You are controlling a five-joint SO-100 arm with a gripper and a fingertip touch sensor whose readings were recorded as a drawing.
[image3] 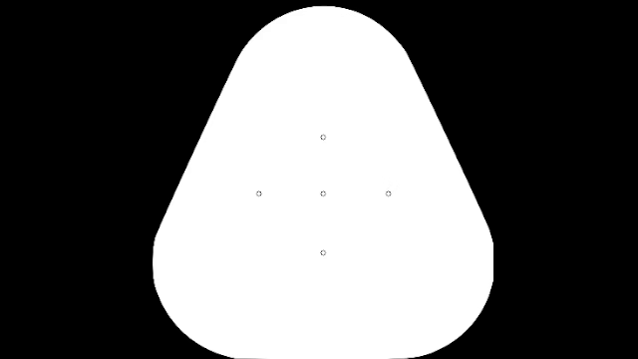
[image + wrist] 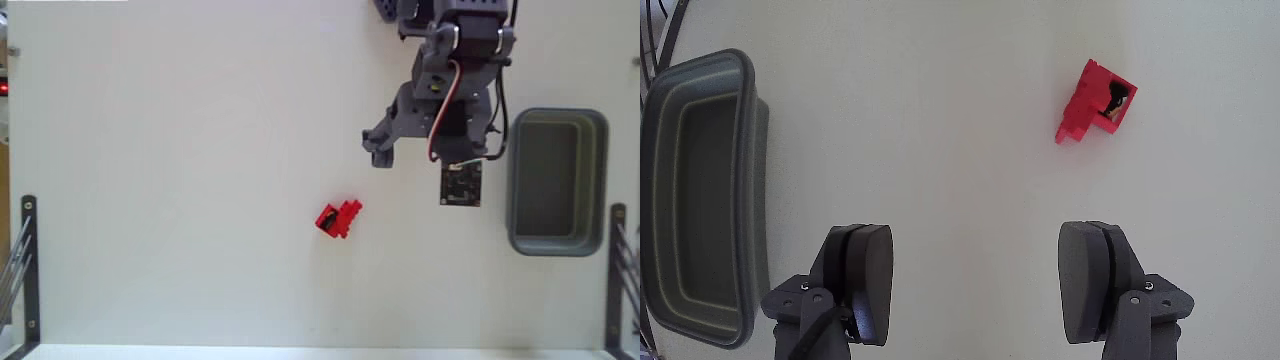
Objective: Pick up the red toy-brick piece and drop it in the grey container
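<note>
The gripper point(image 2: 975, 285) hangs wide open and empty above the table point(image 2: 180, 150), jaws spread ready to straddle the brick point(image 2: 1095, 103), which lies ahead to the right in the wrist view (untouched). The bin point(image 2: 700, 200) waits at left.

The red toy-brick piece point(image 2: 338, 219) is lying on the white bench slightly below and right of centre in the fixed view, and in the upper right of the wrist view point(image 2: 1095, 103). It is showing a bright red body with an irregular stepped outline and a dark recess on one side. It is sitting free, touching nothing else.

The grey container point(image 2: 557, 243) is resting at the right edge of the fixed view and along the left edge of the wrist view point(image 2: 750, 130). It is a dark grey rectangular bin with rounded corners, a thick rim and a darker inside. It is standing upright with its opening facing up, well apart from the brick piece.
</note>
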